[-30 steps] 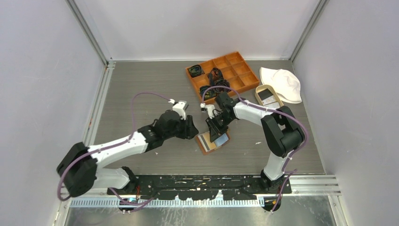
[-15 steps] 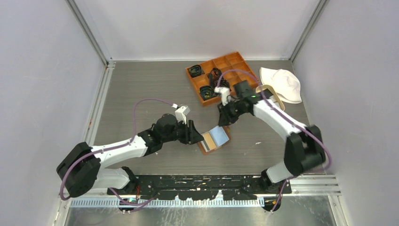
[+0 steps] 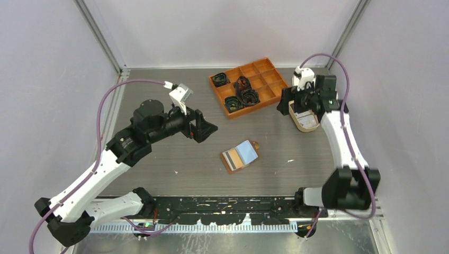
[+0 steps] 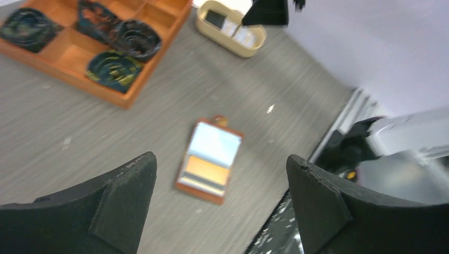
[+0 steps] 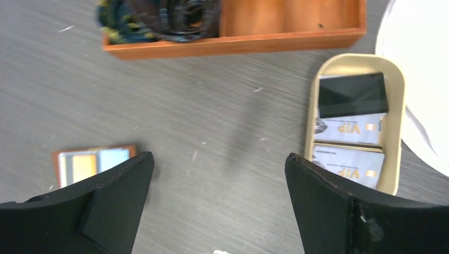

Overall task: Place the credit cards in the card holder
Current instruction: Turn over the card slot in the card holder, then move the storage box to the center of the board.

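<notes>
Top external: my left tool [image 3: 206, 128] hangs released on a raised, bent arm at 10 o'clock from the open wallet [image 3: 240, 156] on the table [image 3: 174, 164]. My right tool [image 3: 288, 103], also released, reaches out at 2 o'clock beside the tray [image 5: 310, 121] holding the cards [image 5: 349, 129].

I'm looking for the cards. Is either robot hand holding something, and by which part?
Nothing is held: the left gripper and the right gripper are both open and empty.

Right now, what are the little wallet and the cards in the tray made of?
The card holder looks like brown leather, matte, with tan slots inside. The credit cards look like thin plastic: flat, smooth, pale with printed lettering, and one is black. The tray seems to be beige plastic, though I can't be sure.
</notes>
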Robot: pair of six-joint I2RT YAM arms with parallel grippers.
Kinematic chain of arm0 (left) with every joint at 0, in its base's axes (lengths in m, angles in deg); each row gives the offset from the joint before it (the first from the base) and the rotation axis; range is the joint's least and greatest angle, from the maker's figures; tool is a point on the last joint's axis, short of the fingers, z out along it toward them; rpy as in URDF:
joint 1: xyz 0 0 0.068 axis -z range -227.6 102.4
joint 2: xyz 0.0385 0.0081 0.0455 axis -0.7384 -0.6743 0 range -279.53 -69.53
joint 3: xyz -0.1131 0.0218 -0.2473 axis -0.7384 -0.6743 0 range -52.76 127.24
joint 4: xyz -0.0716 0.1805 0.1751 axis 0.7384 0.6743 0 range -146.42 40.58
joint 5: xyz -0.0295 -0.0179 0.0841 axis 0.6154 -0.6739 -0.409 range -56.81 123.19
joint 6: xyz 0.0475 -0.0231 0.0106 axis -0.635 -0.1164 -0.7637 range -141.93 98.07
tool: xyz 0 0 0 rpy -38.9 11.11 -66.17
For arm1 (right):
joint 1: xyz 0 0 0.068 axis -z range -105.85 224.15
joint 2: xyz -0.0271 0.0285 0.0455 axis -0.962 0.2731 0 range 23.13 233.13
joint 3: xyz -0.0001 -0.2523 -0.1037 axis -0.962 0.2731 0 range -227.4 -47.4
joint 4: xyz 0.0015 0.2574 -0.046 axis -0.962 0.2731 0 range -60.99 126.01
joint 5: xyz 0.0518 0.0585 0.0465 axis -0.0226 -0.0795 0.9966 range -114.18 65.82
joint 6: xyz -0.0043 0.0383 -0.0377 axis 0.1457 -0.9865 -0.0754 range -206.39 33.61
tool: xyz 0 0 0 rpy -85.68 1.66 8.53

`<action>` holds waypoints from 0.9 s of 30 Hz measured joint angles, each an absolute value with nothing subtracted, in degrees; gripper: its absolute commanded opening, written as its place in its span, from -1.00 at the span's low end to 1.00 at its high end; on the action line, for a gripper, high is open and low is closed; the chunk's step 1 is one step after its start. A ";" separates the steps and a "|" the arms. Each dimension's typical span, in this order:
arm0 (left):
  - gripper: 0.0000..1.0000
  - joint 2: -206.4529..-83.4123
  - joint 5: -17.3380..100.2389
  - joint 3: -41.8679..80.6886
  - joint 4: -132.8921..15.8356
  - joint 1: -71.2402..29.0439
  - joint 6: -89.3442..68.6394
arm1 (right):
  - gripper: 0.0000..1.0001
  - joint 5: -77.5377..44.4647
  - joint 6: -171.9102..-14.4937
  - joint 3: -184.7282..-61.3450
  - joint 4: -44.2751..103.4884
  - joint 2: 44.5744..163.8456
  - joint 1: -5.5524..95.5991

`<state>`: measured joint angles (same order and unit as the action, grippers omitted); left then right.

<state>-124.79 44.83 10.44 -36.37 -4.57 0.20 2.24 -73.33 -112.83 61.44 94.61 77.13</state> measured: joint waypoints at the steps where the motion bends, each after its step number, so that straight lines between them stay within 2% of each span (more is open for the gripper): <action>1: 0.81 -125.01 43.87 12.30 -33.49 -4.55 -2.97 | 0.92 1.71 -73.63 -114.67 61.61 97.93 78.12; 2: 0.79 -125.10 42.62 12.84 -31.96 -4.53 -4.96 | 0.83 0.95 -74.05 -116.63 61.85 101.54 79.14; 4: 0.62 -125.03 39.06 11.27 -29.99 -4.27 -8.96 | 0.48 -1.30 -74.53 -118.97 62.14 107.35 80.70; 7: 0.56 -124.79 36.04 4.93 -27.28 -4.22 -13.75 | -0.07 -5.26 -74.66 -119.41 63.18 111.86 82.66; 11: 0.49 -122.98 34.71 -1.67 -24.20 -4.24 -17.00 | -0.57 -12.30 -73.55 -119.43 63.75 115.07 84.37; 14: 0.46 -118.96 35.65 -3.24 -24.00 -4.22 -18.18 | -0.70 -17.06 -72.13 -120.26 63.80 118.11 84.89; 21: 0.44 -116.05 37.83 -3.24 -25.70 -4.22 -18.56 | -0.76 -21.96 -69.52 -121.99 64.89 126.48 84.87; 27: 0.44 -116.11 38.40 -3.24 -25.73 -4.24 -19.08 | -0.77 -18.22 -66.71 -122.51 69.33 129.69 84.76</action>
